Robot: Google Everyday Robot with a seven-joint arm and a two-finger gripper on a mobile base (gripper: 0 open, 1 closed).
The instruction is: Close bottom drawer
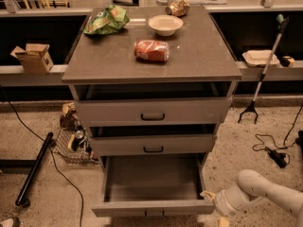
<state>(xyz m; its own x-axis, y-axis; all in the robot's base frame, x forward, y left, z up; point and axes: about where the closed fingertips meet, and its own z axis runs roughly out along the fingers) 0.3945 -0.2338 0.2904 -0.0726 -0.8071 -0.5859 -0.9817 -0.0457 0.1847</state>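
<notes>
The bottom drawer (152, 207) of the grey cabinet (151, 65) stands pulled far out and looks empty inside. Its low front panel carries a small black loop handle (154, 214) at the bottom edge of the view. The middle drawer (153, 144) and top drawer (152, 111) above it stand slightly out. My gripper (215, 207) on the white arm (265, 193) is at the lower right, right by the right end of the bottom drawer's front panel.
On the cabinet top lie a red can (151, 50), a white bowl (165, 24), a green chip bag (106, 20) and a small jar (178, 8). A wire basket (71, 145) and black pole (34, 169) sit left; a grabber tool (262, 70) and cables (274, 150) right.
</notes>
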